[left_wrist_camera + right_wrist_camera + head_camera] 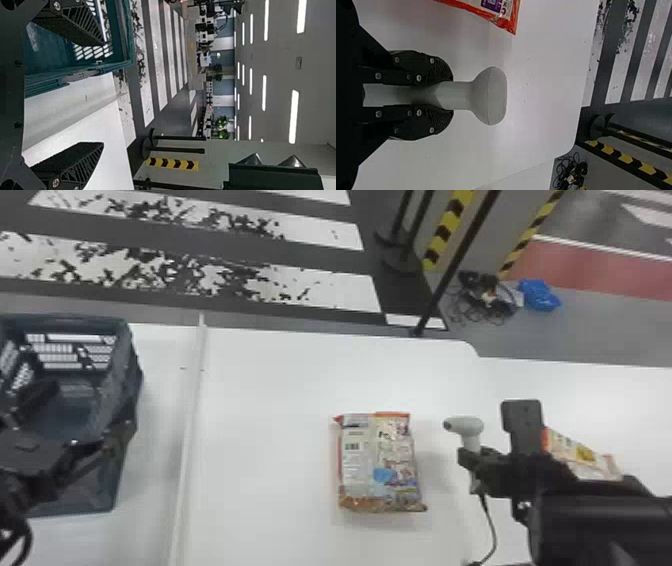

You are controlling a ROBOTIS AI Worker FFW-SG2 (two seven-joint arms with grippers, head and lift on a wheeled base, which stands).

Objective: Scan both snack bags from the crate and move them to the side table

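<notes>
Head view: white surface [260, 390] across middle and bottom; crate [95, 490] at far left; one snack bag [377, 465] lower centre, another bag [582, 455] lower right, partly hidden; left fingers [37, 395] parted wide at the crate; right fingers [472, 460] clamped around upright scanner [465, 425].

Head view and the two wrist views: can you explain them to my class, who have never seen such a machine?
It is a robot with two black arms. One camera looks down from its head; the others sit on its wrists, their pictures turned sideways. One snack bag lies on the middle white table; a second bag is farther right, partly behind the right arm. The right jaws are closed on a pale scanner. The left jaws stand open at the crate, gripping nothing.
</notes>
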